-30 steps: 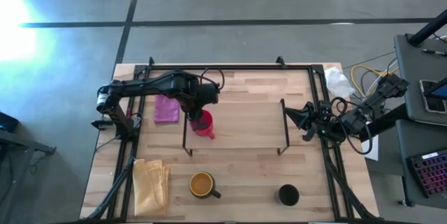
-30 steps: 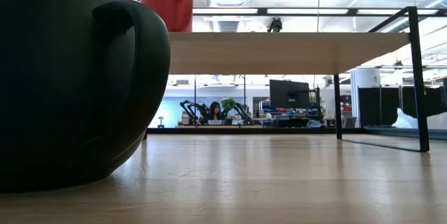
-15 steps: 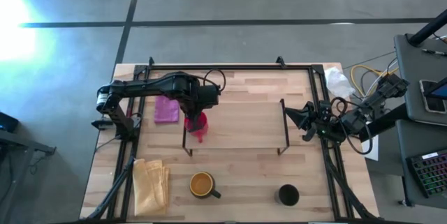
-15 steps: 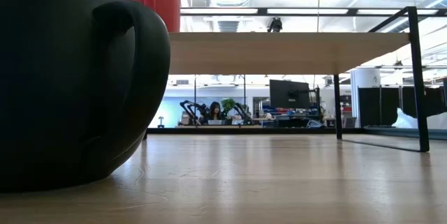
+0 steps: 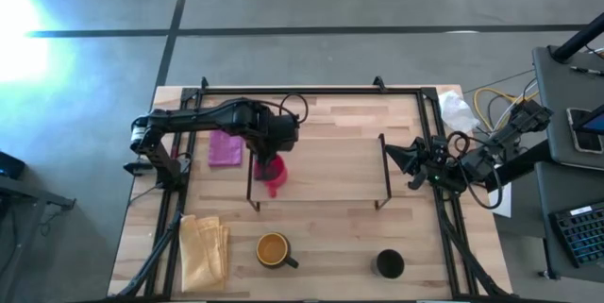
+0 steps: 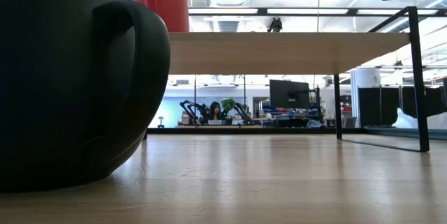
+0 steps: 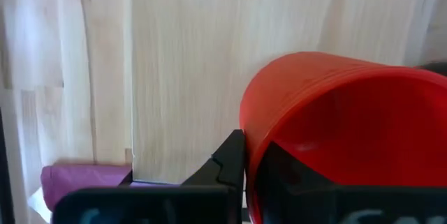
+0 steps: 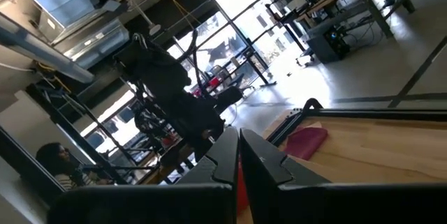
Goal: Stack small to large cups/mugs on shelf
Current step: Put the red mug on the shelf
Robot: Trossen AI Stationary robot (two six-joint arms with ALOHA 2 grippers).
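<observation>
Left end effector [image 5: 270, 163] clamped on the red-pink cup [image 5: 275, 178], standing on the shelf [image 5: 330, 166] near its left bracket (placing step, apparently). Next: release. Right end effector [image 5: 412, 162] parked, fingers together.

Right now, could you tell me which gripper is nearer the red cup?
Left. The left gripper grips the red cup over the shelf's left end; the right gripper waits beyond its right end.
</observation>
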